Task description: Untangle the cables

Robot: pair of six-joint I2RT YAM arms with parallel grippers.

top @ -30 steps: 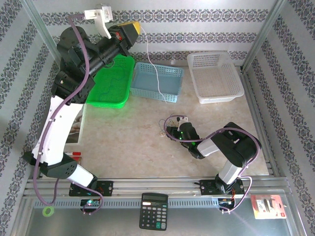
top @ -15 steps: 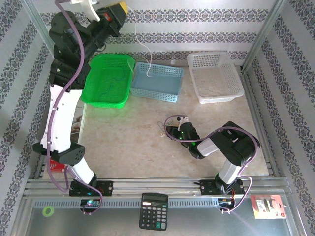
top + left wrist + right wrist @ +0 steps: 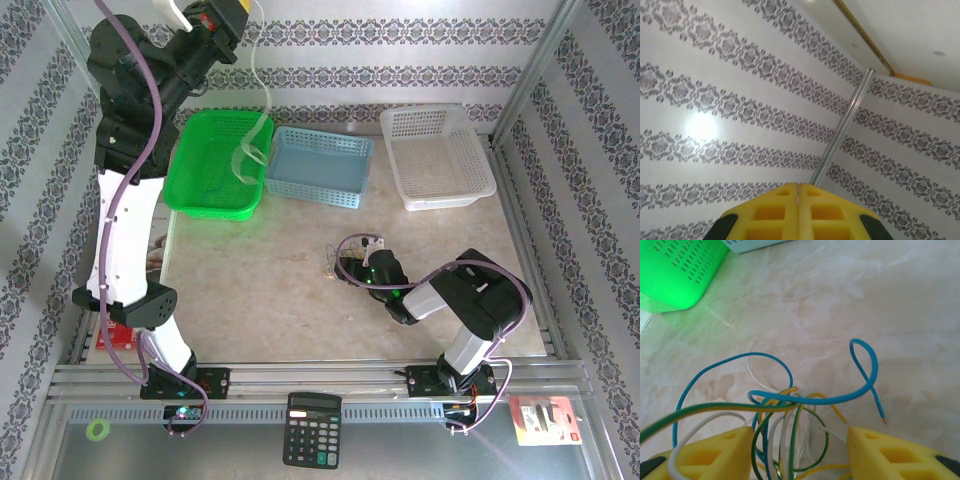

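Cables [image 3: 790, 405] within spread right pincer [image 3: 799, 452]

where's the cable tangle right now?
Top view: the tangle lies mid-table at the right hand tips, nearer than the blue basket. Right wrist view: between that hand's open fingers.

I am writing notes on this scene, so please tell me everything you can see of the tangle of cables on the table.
The tangle is a small knot of thin looped wires in blue, green, yellow and white, plastic-coated by the look. It lies on the marbled table, between the open fingers of the right gripper. One blue wire curls out to the right and ends in a bare tip.
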